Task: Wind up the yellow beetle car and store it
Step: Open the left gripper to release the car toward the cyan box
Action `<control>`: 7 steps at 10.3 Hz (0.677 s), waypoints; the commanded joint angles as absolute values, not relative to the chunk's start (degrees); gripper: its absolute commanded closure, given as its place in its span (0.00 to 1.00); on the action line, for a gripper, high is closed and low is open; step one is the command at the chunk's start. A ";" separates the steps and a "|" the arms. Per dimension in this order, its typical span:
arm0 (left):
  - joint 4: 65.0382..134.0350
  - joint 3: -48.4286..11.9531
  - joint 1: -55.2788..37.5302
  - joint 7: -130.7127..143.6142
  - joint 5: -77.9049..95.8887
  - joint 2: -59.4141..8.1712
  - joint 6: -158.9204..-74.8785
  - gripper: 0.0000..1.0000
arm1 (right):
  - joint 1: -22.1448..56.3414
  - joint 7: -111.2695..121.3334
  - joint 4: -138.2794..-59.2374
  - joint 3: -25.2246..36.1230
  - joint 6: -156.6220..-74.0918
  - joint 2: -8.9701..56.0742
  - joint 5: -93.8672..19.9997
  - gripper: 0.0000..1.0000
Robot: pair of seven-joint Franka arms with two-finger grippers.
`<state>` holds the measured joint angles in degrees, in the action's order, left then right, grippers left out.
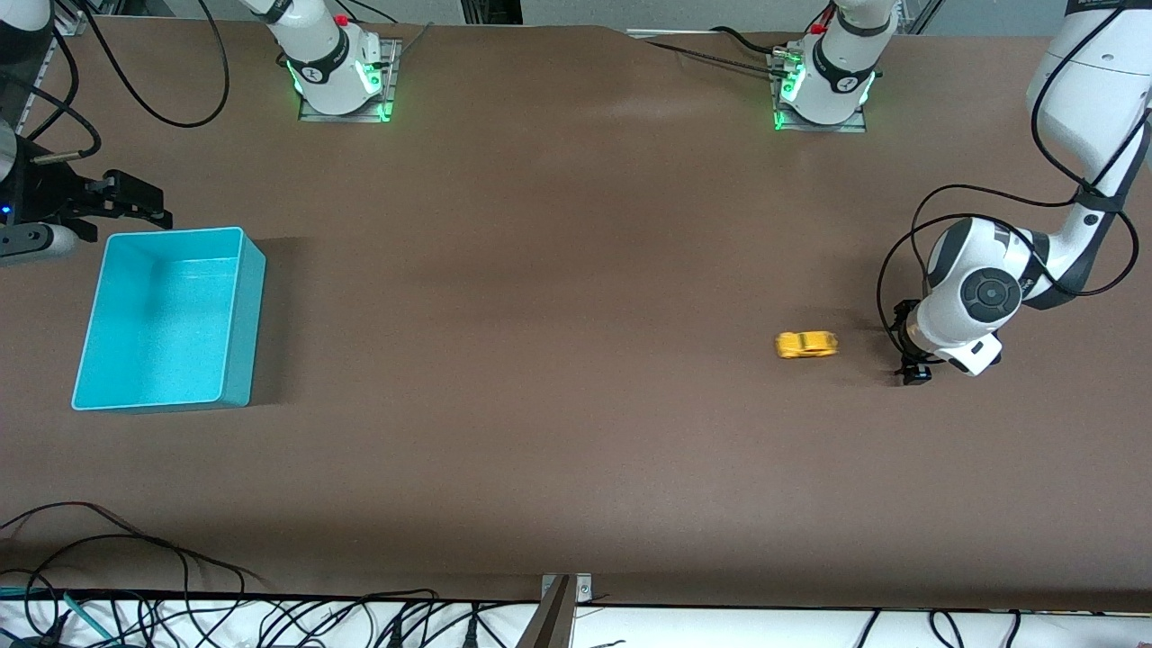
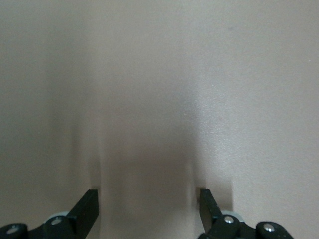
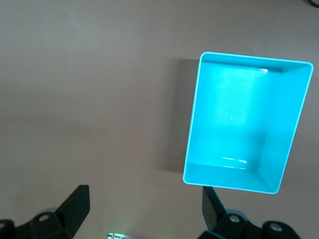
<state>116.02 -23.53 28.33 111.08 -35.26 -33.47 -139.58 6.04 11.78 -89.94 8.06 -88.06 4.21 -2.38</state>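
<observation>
No text, label or number can be read on anything here.

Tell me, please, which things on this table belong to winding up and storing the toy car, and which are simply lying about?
Part of the job:
- yellow beetle car, free on the table
- turquoise bin, empty
- left gripper, open, beside the car
- right gripper, open, waiting by the bin

Lying about:
- cables at the table's near edge

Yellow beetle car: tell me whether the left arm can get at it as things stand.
Probably yes. The yellow beetle car sits alone on the bare table, with the open left gripper low beside it and nothing between them.
</observation>
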 commanded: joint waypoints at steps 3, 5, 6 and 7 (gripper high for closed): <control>116.10 -25.66 28.56 109.69 -37.00 -31.03 -138.78 0.10 | 5.80 12.74 -89.30 8.09 -87.19 4.31 -2.99 0.00; 116.19 -25.93 28.56 109.69 -37.00 -30.94 -138.78 0.10 | 5.80 12.74 -89.30 8.09 -87.19 4.31 -2.99 0.00; 116.19 -25.93 28.56 109.69 -37.00 -30.94 -138.69 0.11 | 5.80 12.74 -89.30 8.09 -87.19 4.31 -2.99 0.00; 116.19 -25.93 28.56 109.69 -37.00 -30.94 -138.69 0.11 | 5.80 12.83 -89.30 8.09 -87.19 4.31 -2.99 0.00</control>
